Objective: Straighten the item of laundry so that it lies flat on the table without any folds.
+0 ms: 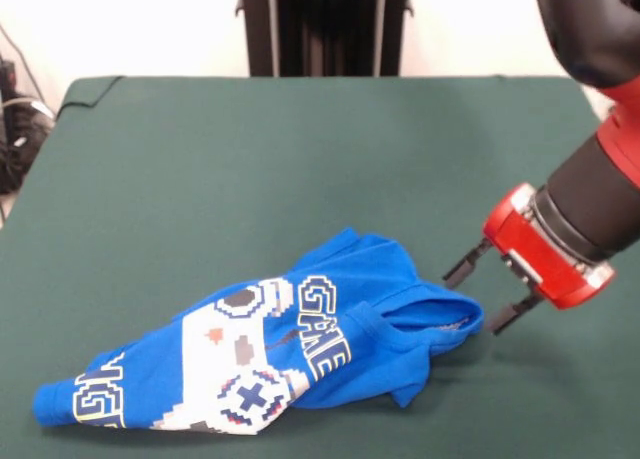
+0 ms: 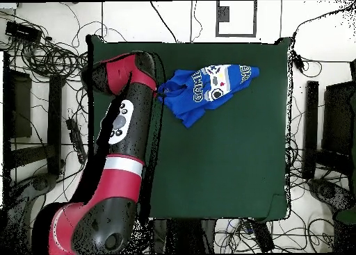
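shirt [image 1: 290,354]: crumpled, folded over on table [image 1: 250,159]; soft, light, will drag
gripper [image 1: 482,291]: fingers apart, empty, just beside the near fold
grab: that fold's edge

You're looking at a red arm [image 2: 115,162] with black joint sections, a white band and a white button panel; its red wrist cuff is carrying the black two-fingered pincer [image 1: 492,293].
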